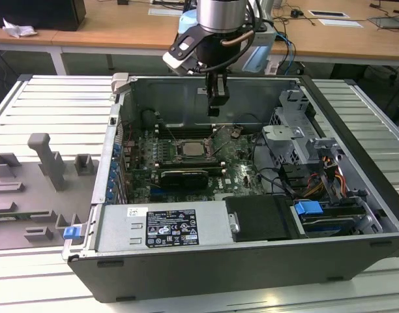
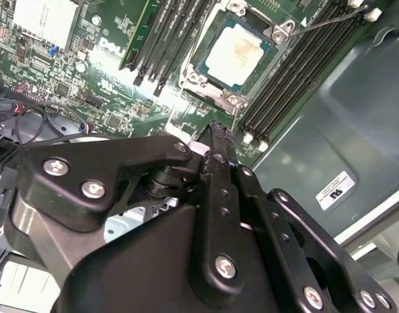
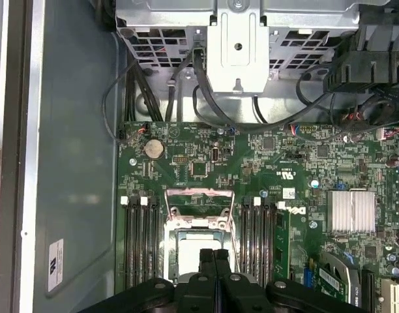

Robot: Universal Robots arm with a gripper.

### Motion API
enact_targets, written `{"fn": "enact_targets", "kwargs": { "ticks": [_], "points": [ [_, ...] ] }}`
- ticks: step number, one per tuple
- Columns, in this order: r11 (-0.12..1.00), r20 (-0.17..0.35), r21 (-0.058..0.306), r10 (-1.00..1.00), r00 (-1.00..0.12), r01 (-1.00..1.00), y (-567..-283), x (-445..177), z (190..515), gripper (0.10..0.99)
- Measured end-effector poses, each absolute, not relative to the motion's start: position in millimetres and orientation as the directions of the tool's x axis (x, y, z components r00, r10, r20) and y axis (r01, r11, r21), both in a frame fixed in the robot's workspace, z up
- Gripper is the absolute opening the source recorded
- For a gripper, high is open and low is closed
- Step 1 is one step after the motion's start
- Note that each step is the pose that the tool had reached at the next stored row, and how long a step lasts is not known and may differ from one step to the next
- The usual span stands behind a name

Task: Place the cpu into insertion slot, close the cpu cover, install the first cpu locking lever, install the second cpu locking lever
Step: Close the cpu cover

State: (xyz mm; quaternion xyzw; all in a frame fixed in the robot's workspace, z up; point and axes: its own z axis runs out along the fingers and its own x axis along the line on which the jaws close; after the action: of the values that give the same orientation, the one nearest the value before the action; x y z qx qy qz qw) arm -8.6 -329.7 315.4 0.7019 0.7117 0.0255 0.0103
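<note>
Bright even light falling into the computer case, glare whitening the chip inside it, soft shadow pooling along its walls

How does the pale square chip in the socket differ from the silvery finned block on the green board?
The pale square cpu has a smooth flat top; the silvery finned block is ribbed. The cpu sits socketed between black memory slots; the finned block stands outside them. Both are squarish metal.

Pale silvery-beige cpu (green board, black gripper)
</note>
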Motion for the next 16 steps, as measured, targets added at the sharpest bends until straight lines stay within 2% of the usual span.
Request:
{"fn": "enact_targets", "kwargs": {
  "ticks": [9,16],
  "points": [
    [0.017,0.021,0.053,1.0,-0.019,0.998,-329.7,4.1,302.3,0.106],
    [0.075,0.021,0.053,0.997,-0.076,0.996,-324.9,11.5,283.6,0.106]
  ]
}}
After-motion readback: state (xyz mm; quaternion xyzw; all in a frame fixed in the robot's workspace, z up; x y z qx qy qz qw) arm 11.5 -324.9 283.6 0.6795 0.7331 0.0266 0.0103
